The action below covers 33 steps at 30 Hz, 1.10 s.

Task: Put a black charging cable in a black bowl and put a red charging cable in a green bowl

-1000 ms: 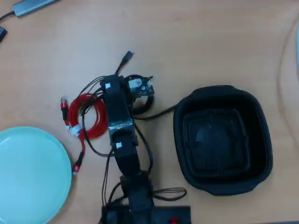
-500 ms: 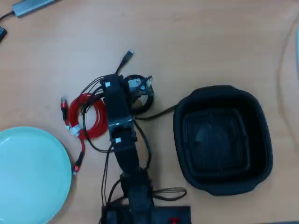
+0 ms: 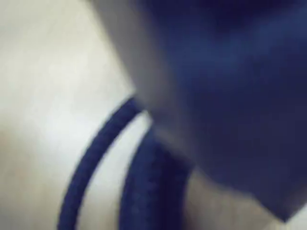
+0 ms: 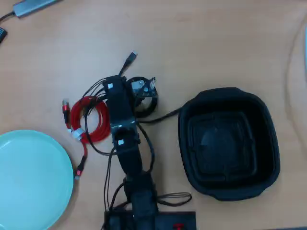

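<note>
working the black charging cable first looks right to me, since the claw sits over its coil, just right of the arm in the overhead view. the claw's jaws stand well open, but i cannot tell whether they have any of the coil between them: from above the wrist hardware covers the tips, and the wrist view is too blurred to settle it. to do this step well i would want the jaws astride several turns of the coil rather than one loose strand, so the whole bundle lifts together. one tail trails right along the tabletop toward the black bowl and the plug end points up the picture, so i would lift high enough for both to clear the bowl's thick rim before carrying across. the bowl is near, to the right, and looks empty.

the red charging cable lies on the other side of the arm, close against it, between the arm and the green bowl at lower left; i would keep the arm from snagging it on the swing.

the overhead view gives me the layout: both bowls, both cables, the route. the wrist view gives only closeness: dark cable strands curving over pale tabletop with a big dark blur at right, so the camera is low over the coil.
</note>
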Each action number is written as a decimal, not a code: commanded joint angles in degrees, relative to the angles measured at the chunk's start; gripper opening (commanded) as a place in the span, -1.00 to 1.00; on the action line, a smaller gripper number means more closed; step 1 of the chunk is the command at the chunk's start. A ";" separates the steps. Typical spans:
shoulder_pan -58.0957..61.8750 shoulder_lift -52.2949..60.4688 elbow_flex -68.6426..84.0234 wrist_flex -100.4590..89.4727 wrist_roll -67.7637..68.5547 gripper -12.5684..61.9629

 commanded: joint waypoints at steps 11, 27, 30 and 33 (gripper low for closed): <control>0.18 0.79 -2.81 0.53 0.35 -0.83; -1.49 15.38 -15.47 8.26 -1.05 -0.83; -1.76 20.57 -15.64 8.17 -4.13 -0.83; -1.32 27.51 -15.64 8.17 -7.47 -0.83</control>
